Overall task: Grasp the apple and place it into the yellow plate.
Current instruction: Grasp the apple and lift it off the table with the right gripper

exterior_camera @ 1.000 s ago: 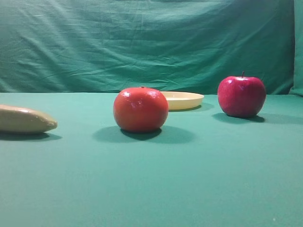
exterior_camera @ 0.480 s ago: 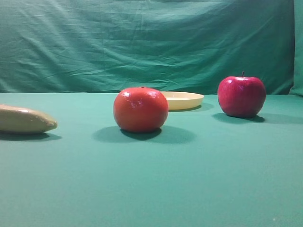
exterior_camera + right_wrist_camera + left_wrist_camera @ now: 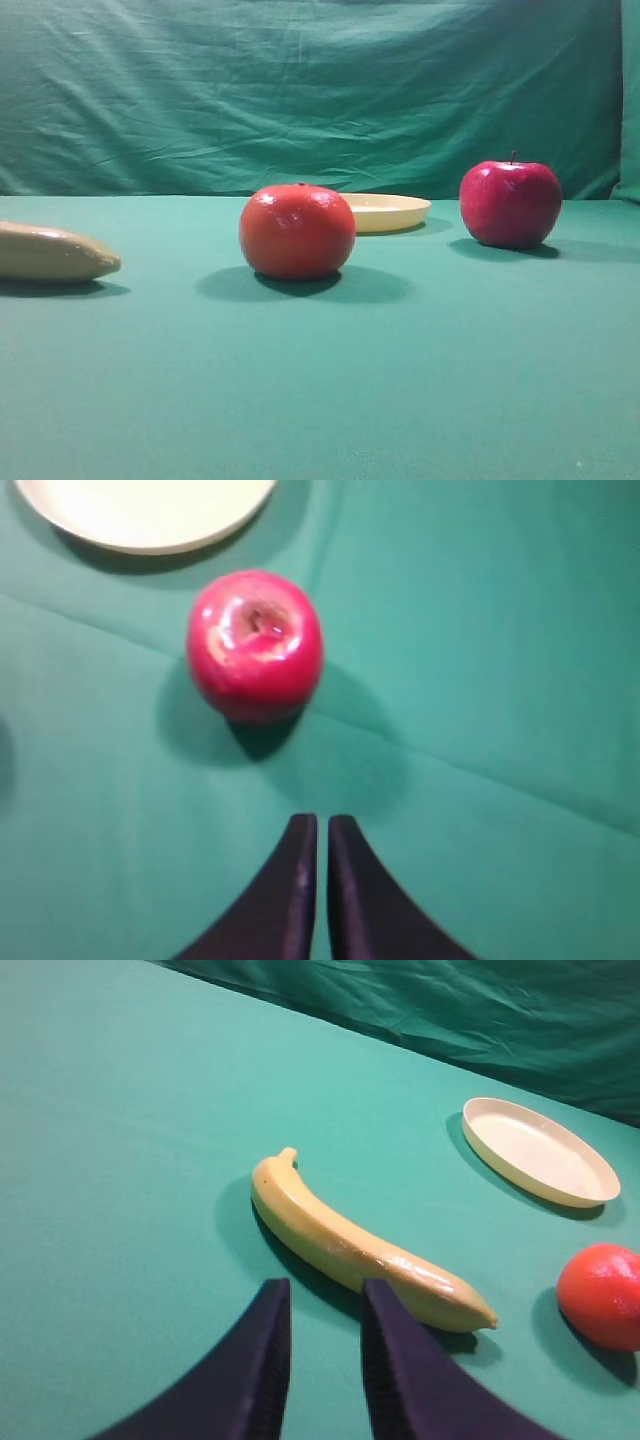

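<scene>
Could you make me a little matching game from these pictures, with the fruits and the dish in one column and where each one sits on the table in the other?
Things:
1. apple
2. banana
3. orange-red fruit
4. yellow plate

Places, in the exterior high view:
A. cut off by the left edge
B. at the back, partly hidden behind a round fruit
C. far right, alone
D. near the middle, nearest the camera of the round things

Pairs: 1-C, 2-A, 3-D, 4-B

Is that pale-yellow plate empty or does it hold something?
Empty: the shallow pale-yellow plate shows a bare inside; the crimson apple sits beside it.
</scene>
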You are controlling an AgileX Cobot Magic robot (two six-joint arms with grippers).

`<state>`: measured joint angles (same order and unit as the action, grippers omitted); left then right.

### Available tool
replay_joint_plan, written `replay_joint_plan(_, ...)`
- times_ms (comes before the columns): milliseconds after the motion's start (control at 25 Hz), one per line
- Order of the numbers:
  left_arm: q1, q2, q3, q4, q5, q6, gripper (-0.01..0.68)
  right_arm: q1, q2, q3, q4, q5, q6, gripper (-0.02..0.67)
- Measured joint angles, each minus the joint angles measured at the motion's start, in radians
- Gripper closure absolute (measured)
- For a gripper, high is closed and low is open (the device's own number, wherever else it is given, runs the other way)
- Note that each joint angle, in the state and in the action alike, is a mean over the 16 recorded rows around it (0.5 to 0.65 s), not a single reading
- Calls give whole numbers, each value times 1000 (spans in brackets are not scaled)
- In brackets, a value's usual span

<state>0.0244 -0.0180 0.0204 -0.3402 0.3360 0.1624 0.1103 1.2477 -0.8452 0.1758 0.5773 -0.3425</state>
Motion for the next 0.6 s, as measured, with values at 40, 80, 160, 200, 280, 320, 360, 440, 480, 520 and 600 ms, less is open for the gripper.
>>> replay_joint_plan(40, 0, 0, 0, 0, 0, 0, 516, 11, 24, -19, -1, 3, 0, 649)
replay_joint_plan(80, 0, 0, 0, 0, 0, 0, 516, 23, 48, -37, -3, 6, 0, 649)
replay_joint_plan(160, 0, 0, 0, 0, 0, 0, 516, 45, 95, -74, -6, 8, -1, 638)
replay_joint_plan(200, 0, 0, 0, 0, 0, 0, 516, 57, 118, -92, -7, 7, -1, 626)
replay_joint_plan(280, 0, 0, 0, 0, 0, 0, 516, 77, 163, -125, -9, 2, -1, 587)
replay_joint_plan(320, 0, 0, 0, 0, 0, 0, 516, 85, 185, -141, -9, -2, -1, 558)
replay_joint_plan(360, 0, 0, 0, 0, 0, 0, 516, 92, 206, -156, -8, -6, -1, 523)
replay_joint_plan(440, 0, 0, 0, 0, 0, 0, 516, 100, 244, -184, -5, -16, -1, 445)
replay_joint_plan(480, 0, 0, 0, 0, 0, 0, 516, 101, 262, -198, -1, -20, -1, 404)
replay_joint_plan(520, 0, 0, 0, 0, 0, 0, 516, 102, 279, -211, 3, -24, -1, 363)
replay_joint_plan(600, 0, 0, 0, 0, 0, 0, 516, 103, 310, -234, 12, -32, -1, 283)
